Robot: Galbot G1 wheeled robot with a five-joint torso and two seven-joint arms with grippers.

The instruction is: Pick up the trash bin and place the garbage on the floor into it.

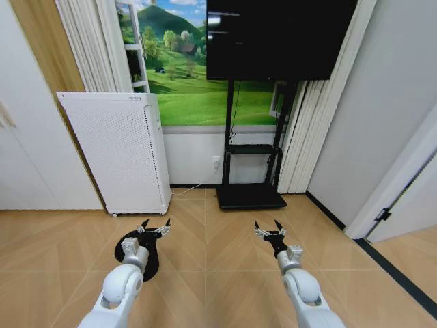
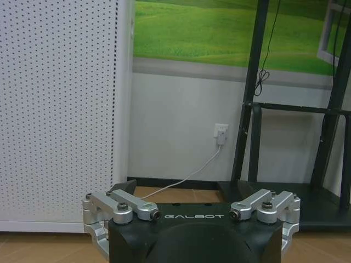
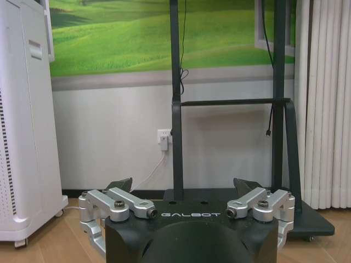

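Observation:
The trash bin (image 1: 151,262) is a small black round bin standing on the wooden floor at the lower left, partly hidden behind my left arm. My left gripper (image 1: 155,224) hovers just above and beyond the bin's rim, open with nothing between its fingers; the left wrist view shows it (image 2: 181,189) facing the wall. My right gripper (image 1: 268,226) hangs open and empty over bare floor to the right, and shows again (image 3: 184,186) in the right wrist view. The garbage is out of view.
A tall white perforated appliance (image 1: 119,154) stands against the wall behind the bin. A black TV stand (image 1: 249,195) with a screen (image 1: 280,37) is ahead, with a wall outlet and white cable (image 2: 221,133) between them. A door frame (image 1: 392,184) is at the right.

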